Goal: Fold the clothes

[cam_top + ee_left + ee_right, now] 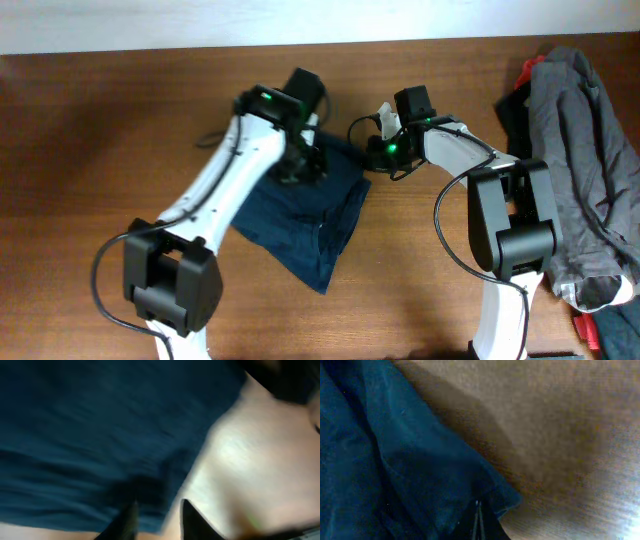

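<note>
Two arms at one desk (100, 150): what does the overhead view show? (EDITOR)

PHOTOGRAPHER: A pair of navy shorts (300, 225) lies rumpled mid-desk, between the arms. The left end effector (300, 165) sits over their upper edge and the right end effector (370, 155) is at their upper right corner. A grey garment (585, 150) is heaped at the desk's right edge, with a black garment (510, 115) and a red garment (600, 328) beside it, well apart from the shorts.

EDITOR: And the left wrist view?

PHOTOGRAPHER: It is blurred. Navy cloth fills the left and pale desk the right. The left fingertips (127, 520) stand apart at the cloth's border; I cannot tell whether they touch it.

EDITOR: The right wrist view?

PHOTOGRAPHER: The right fingertips (479, 521) are pressed together and appear to pinch the hem of the shorts. The cloth there is raised and throws a shadow on the wood.
</note>
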Controlling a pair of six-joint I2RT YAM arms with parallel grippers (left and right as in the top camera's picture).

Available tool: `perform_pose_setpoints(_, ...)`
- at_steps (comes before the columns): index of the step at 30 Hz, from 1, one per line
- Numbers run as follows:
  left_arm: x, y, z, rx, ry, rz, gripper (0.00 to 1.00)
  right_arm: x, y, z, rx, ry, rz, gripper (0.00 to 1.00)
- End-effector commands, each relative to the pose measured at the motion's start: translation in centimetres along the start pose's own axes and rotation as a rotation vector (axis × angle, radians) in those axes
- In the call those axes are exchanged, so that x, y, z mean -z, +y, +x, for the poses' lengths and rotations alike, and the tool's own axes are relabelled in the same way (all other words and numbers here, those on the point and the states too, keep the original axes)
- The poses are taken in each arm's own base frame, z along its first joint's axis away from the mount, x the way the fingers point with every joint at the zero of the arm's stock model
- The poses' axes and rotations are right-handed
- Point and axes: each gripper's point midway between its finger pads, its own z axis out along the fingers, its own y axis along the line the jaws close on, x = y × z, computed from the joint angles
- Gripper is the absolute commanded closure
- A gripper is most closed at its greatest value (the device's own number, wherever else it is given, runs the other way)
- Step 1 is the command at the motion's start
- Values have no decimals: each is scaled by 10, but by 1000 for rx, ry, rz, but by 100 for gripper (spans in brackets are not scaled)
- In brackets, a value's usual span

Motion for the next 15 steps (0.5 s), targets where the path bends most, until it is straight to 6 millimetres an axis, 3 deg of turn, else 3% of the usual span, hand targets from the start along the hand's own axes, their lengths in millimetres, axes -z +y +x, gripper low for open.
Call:
perform_pose_setpoints(1,35,64,-32,37,-142,-153,60,-4,-32,20,-59,63,85,93)
perform_pose_setpoints(5,33,111,-42,106,-119,-174,62,41,-20,5,-56,-11,75,91)
perform_pose_setpoints(7,25,127,-41,116,-80,-172,87,61,-5,3,-18,-32,50,92)
perform_pose_setpoints(9,11,138,-32,130,-18,-159,100,80,17,8,16,-32,7,96)
perform_pose_setpoints(13,-21,146,-12,115,84,-109,100,98,48,30,94,14,-25,96)
perform_pose_setpoints(15,-34,154,-4,123,113,-115,91,99,64,46,180,63,-47,96)
